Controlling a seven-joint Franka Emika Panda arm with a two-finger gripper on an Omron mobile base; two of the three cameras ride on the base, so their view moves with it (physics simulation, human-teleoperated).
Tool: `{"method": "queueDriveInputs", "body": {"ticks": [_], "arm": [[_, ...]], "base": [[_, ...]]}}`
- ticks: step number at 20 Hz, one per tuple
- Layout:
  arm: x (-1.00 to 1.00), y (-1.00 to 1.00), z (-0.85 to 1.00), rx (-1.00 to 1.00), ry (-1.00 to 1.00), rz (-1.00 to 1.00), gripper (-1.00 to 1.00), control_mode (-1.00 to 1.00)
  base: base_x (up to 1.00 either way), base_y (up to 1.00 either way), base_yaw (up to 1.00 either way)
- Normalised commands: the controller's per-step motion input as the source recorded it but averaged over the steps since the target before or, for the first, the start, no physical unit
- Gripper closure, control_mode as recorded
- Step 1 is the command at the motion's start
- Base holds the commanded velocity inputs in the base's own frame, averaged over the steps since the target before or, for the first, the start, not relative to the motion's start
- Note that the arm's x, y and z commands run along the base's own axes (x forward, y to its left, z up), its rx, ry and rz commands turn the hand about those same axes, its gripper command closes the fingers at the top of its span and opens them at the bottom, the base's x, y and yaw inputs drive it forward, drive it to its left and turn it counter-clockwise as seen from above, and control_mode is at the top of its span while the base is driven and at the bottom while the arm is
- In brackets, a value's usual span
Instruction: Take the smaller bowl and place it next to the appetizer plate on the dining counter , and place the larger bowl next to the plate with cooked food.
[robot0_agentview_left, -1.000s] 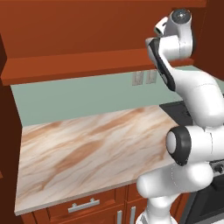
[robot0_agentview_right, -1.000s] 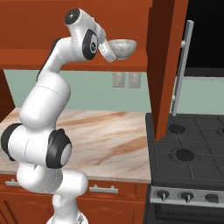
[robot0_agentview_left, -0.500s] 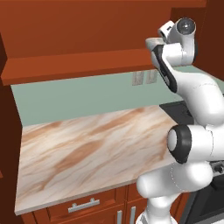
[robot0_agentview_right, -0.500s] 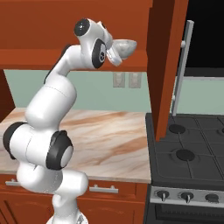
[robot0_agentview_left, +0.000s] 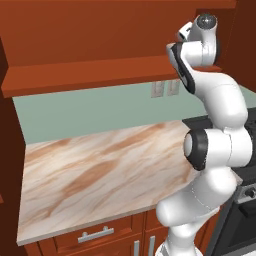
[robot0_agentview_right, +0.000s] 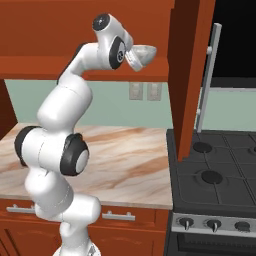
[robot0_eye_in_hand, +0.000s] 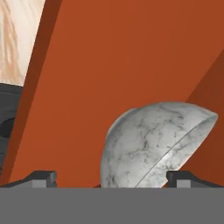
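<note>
Since the bowl (robot0_agentview_right: 142, 51) stands on the cabinet shelf, upright between wide-spread fingers, the gripper (robot0_agentview_right: 131, 56) evidently does not hold it yet. It is high beside the cabinet door (robot0_agentview_right: 192, 75), above the counter's (robot0_agentview_right: 125, 160) stove-side end, not yet lifted for carrying. Smaller or larger, I cannot tell.

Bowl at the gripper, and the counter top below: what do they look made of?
Bowl: looks like polished stone, marble-like; grey-white with thin dark veins and a soft sheen. It could equally be glazed ceramic with a marble pattern. Counter top: looks like a smooth stone slab, beige with broad brown veining and a flat pale edge. Laminate cannot be ruled out.
</note>
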Motion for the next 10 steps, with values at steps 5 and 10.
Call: {"method": "queueDriveInputs", "body": {"ticks": [5, 10], "arm": [[0.49, -0.01, 0.0, 0.0, 0.04, 0.0, -1.0, -1.0], [0.36, -0.11, 0.0, 0.0, -0.01, 0.0, -1.0, -1.0]], "base": [[0.0, 0.0, 0.0], [0.0, 0.0, 0.0]]}}
